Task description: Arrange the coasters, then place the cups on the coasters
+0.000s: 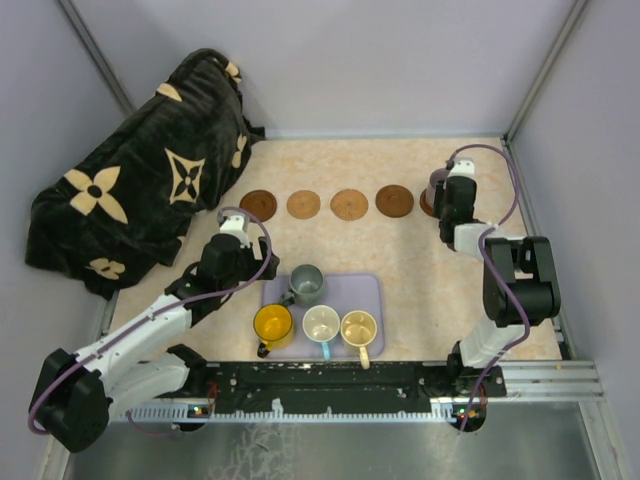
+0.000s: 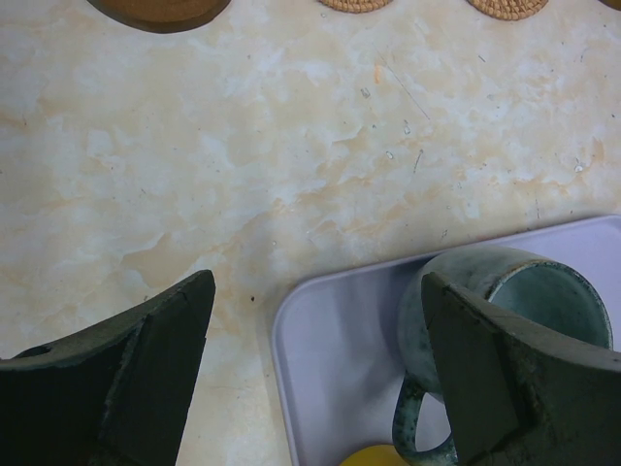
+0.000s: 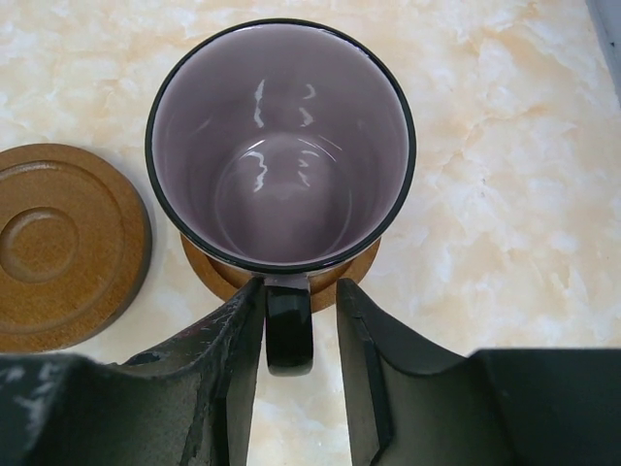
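**Mauve cup seated on end coaster; four cups wait on the tray**

The mauve cup (image 3: 281, 146) stands upright on the coaster (image 3: 357, 270) at the right end of the row. Its handle (image 3: 289, 335) points straight back between the fingers of the right gripper (image 3: 299, 291). That gripper is a little way open. Its jaws straddle the handle, one finger close against it and a clear gap at the other, so it appears to clamp nothing. A straight pull back along the handle's line would likely clear it.

Four more coasters (image 1: 349, 204) lie bare in a line across the surface (image 2: 291, 146), well apart from the tray (image 2: 330, 369), where four more cups (image 1: 321, 324) sit. The left arm is the nearer to them. The left gripper (image 2: 318, 291) hovers over the tray's far-left corner, jaws spread wide and empty. The grey-green cup (image 2: 543, 301) stands just to its right, upright and partly hidden behind one finger, with its handle turned near-left toward this arm. This cup looks the likely next pick, and the gripper would need to shift right to bring the handle or wall between its jaws.
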Robot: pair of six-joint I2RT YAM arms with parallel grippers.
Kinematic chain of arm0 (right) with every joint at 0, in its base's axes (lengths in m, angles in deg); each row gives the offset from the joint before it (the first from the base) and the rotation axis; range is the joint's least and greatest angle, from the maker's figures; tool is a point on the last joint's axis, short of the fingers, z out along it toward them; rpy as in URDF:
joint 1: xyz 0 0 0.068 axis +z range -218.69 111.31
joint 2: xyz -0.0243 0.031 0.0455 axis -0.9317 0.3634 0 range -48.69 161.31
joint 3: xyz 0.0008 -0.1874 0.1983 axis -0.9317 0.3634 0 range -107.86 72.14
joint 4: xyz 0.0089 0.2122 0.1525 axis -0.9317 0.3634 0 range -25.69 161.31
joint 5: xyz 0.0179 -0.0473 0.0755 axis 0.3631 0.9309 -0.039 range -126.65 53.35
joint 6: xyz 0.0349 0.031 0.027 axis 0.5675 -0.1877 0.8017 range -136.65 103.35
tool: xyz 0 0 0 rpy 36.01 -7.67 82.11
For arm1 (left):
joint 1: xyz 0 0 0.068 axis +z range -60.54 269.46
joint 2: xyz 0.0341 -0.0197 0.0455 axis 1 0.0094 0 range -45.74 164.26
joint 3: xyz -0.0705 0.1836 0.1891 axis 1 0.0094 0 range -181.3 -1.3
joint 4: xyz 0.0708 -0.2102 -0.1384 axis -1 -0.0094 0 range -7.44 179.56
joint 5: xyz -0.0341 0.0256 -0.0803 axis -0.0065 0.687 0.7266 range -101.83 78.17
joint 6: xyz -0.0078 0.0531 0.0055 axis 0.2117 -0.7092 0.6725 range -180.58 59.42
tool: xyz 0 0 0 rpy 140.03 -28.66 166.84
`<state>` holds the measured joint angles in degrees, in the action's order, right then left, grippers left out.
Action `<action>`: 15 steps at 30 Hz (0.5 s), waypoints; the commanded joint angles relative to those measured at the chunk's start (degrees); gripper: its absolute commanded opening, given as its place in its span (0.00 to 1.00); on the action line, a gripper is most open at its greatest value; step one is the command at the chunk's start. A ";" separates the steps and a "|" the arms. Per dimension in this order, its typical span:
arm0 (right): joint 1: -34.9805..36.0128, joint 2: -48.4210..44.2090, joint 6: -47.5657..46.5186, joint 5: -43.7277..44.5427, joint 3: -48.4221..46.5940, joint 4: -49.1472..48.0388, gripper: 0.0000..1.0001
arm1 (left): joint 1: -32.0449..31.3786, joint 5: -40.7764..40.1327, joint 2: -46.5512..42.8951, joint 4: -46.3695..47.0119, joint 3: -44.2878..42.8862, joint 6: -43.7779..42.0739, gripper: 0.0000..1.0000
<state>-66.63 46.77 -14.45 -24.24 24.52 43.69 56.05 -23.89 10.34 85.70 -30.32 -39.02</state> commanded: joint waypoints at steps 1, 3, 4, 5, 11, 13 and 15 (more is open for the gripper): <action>-0.34 -1.22 0.58 1.41 -0.20 -4.54 0.37 | -0.43 -0.69 -1.21 -0.09 -0.35 -0.62 0.93; -0.32 -1.44 0.59 1.67 -0.08 -4.30 0.38 | -0.44 -0.65 -1.27 -0.05 -0.30 -0.54 0.93; -0.31 -1.61 0.72 1.74 0.04 -4.09 0.38 | -0.43 -0.68 -1.29 -0.13 -0.27 -0.55 0.93; -0.35 -1.97 0.95 1.69 0.19 -3.96 0.38 | -0.43 -0.68 -1.34 -0.17 -0.25 -0.53 0.93; -0.32 -6.55 4.31 2.34 2.79 -1.89 0.39 | -0.43 -0.52 -1.61 -0.17 -0.09 -0.32 0.93; -0.31 -9.73 6.14 2.63 4.66 -1.03 0.39 | -0.44 -0.39 -1.74 -0.18 -0.01 -0.28 0.93; -0.29 -13.46 8.19 3.20 6.55 0.56 0.41 | -0.43 -0.21 -1.91 -0.16 0.16 -0.18 0.93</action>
<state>-66.63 41.66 -10.87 -23.33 28.89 44.59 56.05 -23.95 9.61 85.66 -30.32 -38.99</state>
